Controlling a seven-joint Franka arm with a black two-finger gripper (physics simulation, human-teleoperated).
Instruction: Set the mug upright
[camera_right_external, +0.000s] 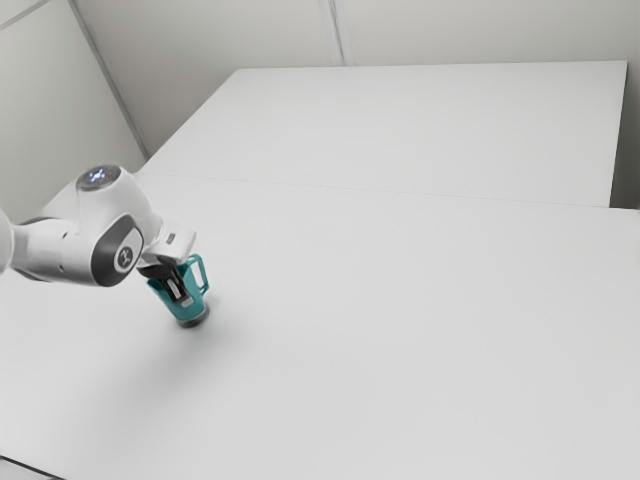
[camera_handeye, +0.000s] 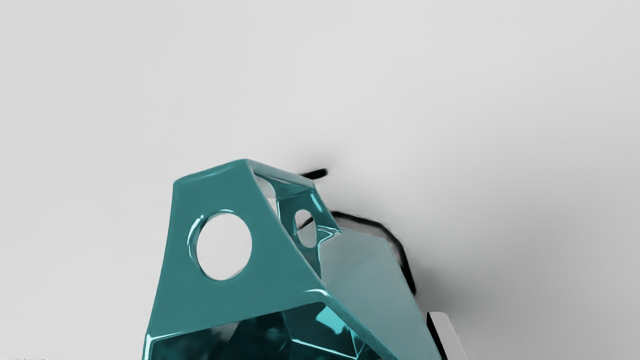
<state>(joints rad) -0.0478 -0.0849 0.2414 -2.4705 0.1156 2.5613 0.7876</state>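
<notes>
Exterior view: the robot arm (camera_right_external: 112, 215) enters from the exterior view's left, above a pale table (camera_right_external: 400, 330), with its black gripper (camera_right_external: 177, 291) at the teal mug (camera_right_external: 187, 307). The mug is located on the exterior view's left side of the table; it is tilted, its mouth directed up and toward the exterior view's left, and its dark base (camera_right_external: 194, 321) lies lowest. Whether the base touches the table cannot be determined. The handle (camera_right_external: 205, 276) projects toward the exterior view's right. A soft shadow (camera_right_external: 207, 345) falls on the table beside the base. Behind the table are a second pale surface (camera_right_external: 430, 130) and light walls (camera_right_external: 220, 30). Wrist view: the handle shows a large round hole (camera_handeye: 223, 245) in its nearer part and a smaller hole (camera_handeye: 306, 228) in its farther part; the glossy dark-teal interior (camera_handeye: 320, 340) is partly visible through the mouth. The fingers are grasping the mug.
</notes>
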